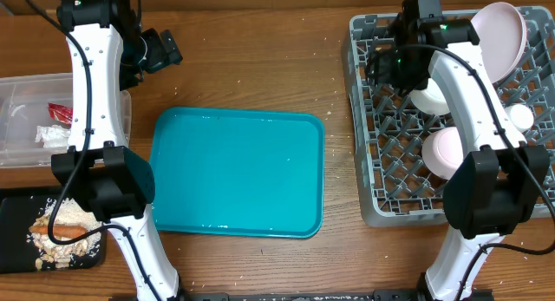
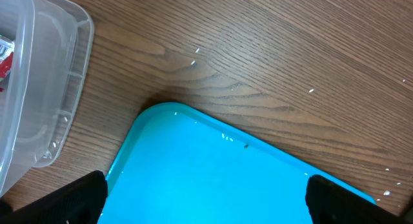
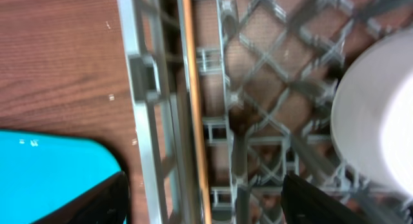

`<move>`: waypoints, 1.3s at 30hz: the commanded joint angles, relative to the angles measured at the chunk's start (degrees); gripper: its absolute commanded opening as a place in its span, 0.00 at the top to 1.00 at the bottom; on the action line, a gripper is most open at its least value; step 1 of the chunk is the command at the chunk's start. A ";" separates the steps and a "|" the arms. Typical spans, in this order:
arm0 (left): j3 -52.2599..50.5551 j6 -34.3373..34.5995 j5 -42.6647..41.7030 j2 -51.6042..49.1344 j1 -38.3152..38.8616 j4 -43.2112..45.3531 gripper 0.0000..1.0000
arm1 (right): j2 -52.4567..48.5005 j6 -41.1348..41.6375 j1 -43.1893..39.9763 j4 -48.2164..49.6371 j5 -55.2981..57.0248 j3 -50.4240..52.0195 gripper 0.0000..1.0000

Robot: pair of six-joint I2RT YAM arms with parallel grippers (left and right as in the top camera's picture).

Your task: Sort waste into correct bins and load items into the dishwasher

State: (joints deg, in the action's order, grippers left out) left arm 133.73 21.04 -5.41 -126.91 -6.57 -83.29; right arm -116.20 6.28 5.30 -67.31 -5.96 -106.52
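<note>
The grey dishwasher rack [image 1: 373, 41] at the right holds a pale pink plate [image 1: 501, 34], two pale bowls [image 1: 428, 98] [image 1: 447, 150] and a small white cup [image 1: 520, 117]. My right gripper [image 1: 388, 67] hangs over the rack's left side. In the right wrist view this gripper [image 3: 206, 208] is open, with a thin wooden chopstick [image 3: 195, 114] lying in the rack [image 3: 145, 88] under the gap and a white bowl [image 3: 377, 121] to the right. My left gripper [image 1: 161, 49] is open and empty over the teal tray's far left corner [image 2: 213, 179].
The clear tub [image 1: 17, 88] at the left holds a red wrapper [image 1: 59, 112] and a white tissue [image 1: 48, 134]. The black tray [image 1: 10, 216] at front left holds a sausage stick [image 1: 61, 223] and crumbs. The teal tray [image 1: 238, 171] lies mid-table. Small crumbs dot the wood.
</note>
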 commanded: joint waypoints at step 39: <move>-0.02 0.42 -0.37 0.00 0.26 -0.04 0.00 | 69.90 25.46 17.25 -5.01 16.22 48.02 0.00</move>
State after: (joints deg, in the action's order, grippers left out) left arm 133.73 21.04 -5.41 -126.91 -6.57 -83.31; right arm -46.39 31.14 22.22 -72.53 9.30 -58.78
